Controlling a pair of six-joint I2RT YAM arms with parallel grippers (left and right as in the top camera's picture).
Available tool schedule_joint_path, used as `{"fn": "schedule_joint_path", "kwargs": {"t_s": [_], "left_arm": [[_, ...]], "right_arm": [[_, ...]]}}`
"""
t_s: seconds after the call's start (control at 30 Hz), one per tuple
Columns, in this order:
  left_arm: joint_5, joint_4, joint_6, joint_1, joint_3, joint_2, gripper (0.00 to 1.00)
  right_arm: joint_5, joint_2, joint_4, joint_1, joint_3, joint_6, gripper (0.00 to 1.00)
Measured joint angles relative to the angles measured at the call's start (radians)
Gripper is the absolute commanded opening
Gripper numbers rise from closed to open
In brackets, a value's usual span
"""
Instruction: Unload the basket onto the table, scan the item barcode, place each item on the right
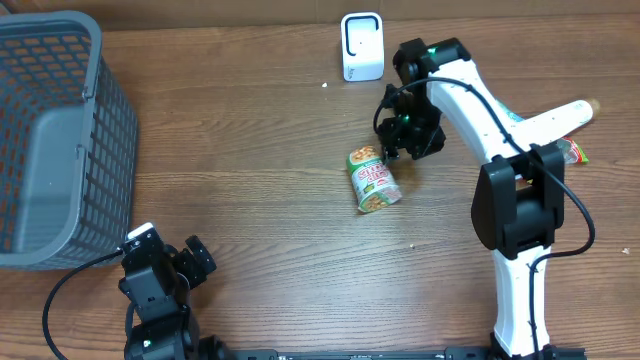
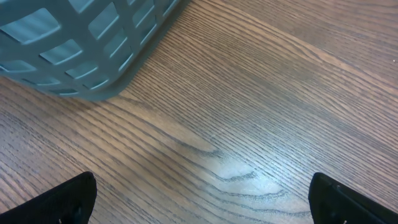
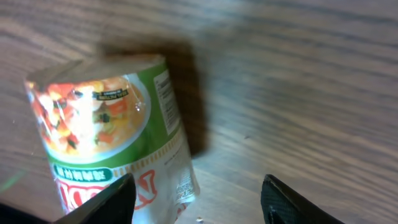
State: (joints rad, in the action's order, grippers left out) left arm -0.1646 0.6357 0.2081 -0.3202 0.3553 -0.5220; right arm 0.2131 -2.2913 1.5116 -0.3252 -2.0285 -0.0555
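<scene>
The item is a green and white cup of noodles (image 1: 375, 181) lying on its side at the middle of the wooden table. In the right wrist view the cup (image 3: 112, 124) fills the left half, with its small printed label facing up. My right gripper (image 1: 402, 138) hovers at the cup's far right end. Its jaws (image 3: 198, 190) stand open: the left finger overlaps the cup, and bare wood lies between the cup and the right finger. The white scanner (image 1: 362, 46) stands upright at the back. My left gripper (image 1: 172, 252) is open over bare wood (image 2: 202, 193) at the front left.
A grey mesh basket (image 1: 60, 140) takes up the far left, and its corner (image 2: 93, 56) shows in the left wrist view. A small red and green packet (image 1: 576, 151) lies at the right behind my right arm.
</scene>
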Motion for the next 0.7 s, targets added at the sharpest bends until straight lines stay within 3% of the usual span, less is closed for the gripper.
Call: {"fn": "schedule_joint_path", "kwargs": {"t_s": [0.6,0.7], "left_arm": [[0.000,0.000,0.000,0.000,0.000,0.000,1.00],[0.000,0.000,0.000,0.000,0.000,0.000,1.00]], "right_arm": [[0.121,0.000,0.007,-0.189,0.000,0.000,0.65],[0.163,0.000,-0.009,-0.192,0.000,0.002,0.69]]}}
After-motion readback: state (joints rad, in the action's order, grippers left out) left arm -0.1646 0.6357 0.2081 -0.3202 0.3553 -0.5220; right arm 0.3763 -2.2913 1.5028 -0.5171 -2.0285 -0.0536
